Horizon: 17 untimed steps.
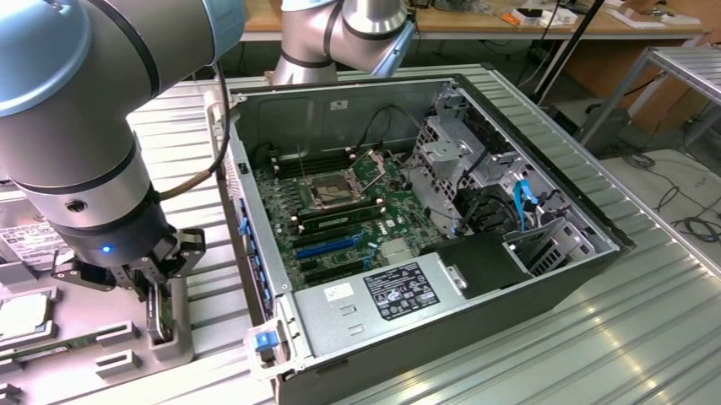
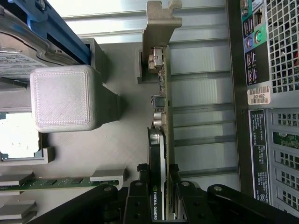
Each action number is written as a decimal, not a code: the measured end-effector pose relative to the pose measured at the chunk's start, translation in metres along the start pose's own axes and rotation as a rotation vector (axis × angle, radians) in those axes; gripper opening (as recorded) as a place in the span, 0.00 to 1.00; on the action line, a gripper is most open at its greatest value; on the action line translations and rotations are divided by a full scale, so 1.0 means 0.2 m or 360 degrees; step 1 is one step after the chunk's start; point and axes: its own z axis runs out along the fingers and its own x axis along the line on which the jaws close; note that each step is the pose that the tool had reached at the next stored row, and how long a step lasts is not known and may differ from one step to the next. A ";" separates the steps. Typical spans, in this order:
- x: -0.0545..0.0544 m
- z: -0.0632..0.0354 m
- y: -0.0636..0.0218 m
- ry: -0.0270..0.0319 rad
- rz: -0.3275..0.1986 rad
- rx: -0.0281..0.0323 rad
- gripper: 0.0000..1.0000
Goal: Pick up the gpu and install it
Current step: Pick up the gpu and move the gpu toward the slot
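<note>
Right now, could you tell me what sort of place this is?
Probably a robotics lab workbench: an open computer case on a ribbed metal table, the gripper closed on a gpu, and a wooden desk behind.

— Computer cases on the table [image 1: 631, 337]?
— One computer case [image 1: 563, 270]. Inside, by the exterior view: one power supply [image 1: 389, 295] at six o'clock, one processor socket [image 1: 338, 192] near the middle, one blue cable [image 1: 521, 201] at three o'clock.
— Cards outside it?
— One gpu [image 2: 161, 116], at eight o'clock of the case. One pincer [image 2: 158, 186], two fingers [image 2: 138, 193].
— Anything else to count?
— One grey block [image 2: 60, 98], one barcode label [image 2: 258, 96], two robot arms [image 1: 79, 126].
</note>
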 end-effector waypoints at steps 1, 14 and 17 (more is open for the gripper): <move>0.00 -0.001 0.000 -0.00003 0.0000 -0.00003 0.27; 0.00 -0.109 0.005 0.00000 0.0000 0.00001 0.27; 0.00 -0.154 0.007 0.00001 0.0001 0.00000 0.27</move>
